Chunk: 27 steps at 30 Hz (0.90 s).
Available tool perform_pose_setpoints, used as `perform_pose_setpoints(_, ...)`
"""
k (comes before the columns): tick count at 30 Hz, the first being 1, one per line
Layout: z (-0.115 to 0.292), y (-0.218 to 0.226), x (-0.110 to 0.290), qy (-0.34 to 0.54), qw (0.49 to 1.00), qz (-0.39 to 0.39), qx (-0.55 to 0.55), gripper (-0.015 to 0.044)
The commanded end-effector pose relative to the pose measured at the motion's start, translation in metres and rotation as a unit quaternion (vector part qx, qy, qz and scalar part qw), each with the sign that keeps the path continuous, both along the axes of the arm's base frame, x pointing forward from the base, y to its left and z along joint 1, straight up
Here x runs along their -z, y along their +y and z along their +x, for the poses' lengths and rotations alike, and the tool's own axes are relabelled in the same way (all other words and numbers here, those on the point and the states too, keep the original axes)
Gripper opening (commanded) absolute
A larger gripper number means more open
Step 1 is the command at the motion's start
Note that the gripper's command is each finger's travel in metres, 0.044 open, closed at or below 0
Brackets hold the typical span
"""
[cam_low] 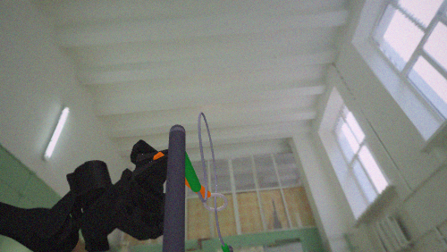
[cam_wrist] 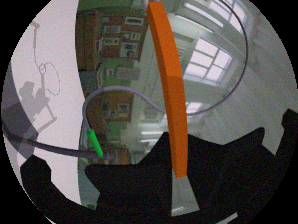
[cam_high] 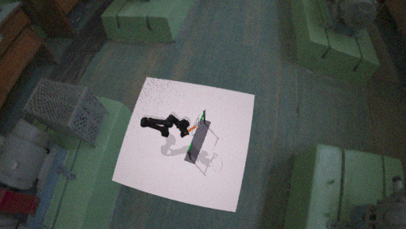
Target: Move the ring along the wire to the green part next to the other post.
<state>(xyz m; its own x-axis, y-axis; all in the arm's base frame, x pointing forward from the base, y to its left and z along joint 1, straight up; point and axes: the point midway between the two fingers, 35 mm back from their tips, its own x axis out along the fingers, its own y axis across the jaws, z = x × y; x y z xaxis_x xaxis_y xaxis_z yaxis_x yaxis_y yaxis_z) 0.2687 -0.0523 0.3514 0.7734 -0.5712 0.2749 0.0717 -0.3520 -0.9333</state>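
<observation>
My black gripper (cam_high: pixel 184 129) (cam_low: pixel 149 167) (cam_wrist: pixel 181 185) is shut on the orange handle (cam_high: pixel 192 128) (cam_low: pixel 203 192) (cam_wrist: pixel 169 90). The handle reaches from the fingers to the thin grey ring (cam_high: pixel 197 121) (cam_low: pixel 198 147). The ring is near the far post, around the thin grey part of the wire (cam_high: pixel 203 114) (cam_low: pixel 192 174), off the green part. In the exterior view the dark post (cam_low: pixel 175 192) stands in front of the gripper and hides part of the handle. The other green part (cam_high: pixel 190 146) (cam_wrist: pixel 95 143) is at the near post. The thin grey wire (cam_low: pixel 217 202) loops between them over the dark base (cam_high: pixel 199 142).
The arm (cam_high: pixel 160 123) and the wire stand are on a white mat (cam_high: pixel 179 183). Around the mat on the floor are green machine blocks (cam_high: pixel 138 20) (cam_high: pixel 333 45) (cam_high: pixel 345 183) and a grey mesh box (cam_high: pixel 61 105) at the left.
</observation>
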Motion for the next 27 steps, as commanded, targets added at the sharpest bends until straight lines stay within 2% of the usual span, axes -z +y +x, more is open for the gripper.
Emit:
perform_pose_setpoints(1, -0.001, -0.004, 0.015, -0.008, 0.999, 0.051, 0.002, -0.0150)
perform_pose_setpoints(13, -0.001, -0.006, 0.055, -0.026, 0.982, 0.189, 0.000, -0.0150)
perform_pose_setpoints(27, 0.004, 0.006, 0.104, -0.050, 0.933, 0.356, -0.013, -0.0150)
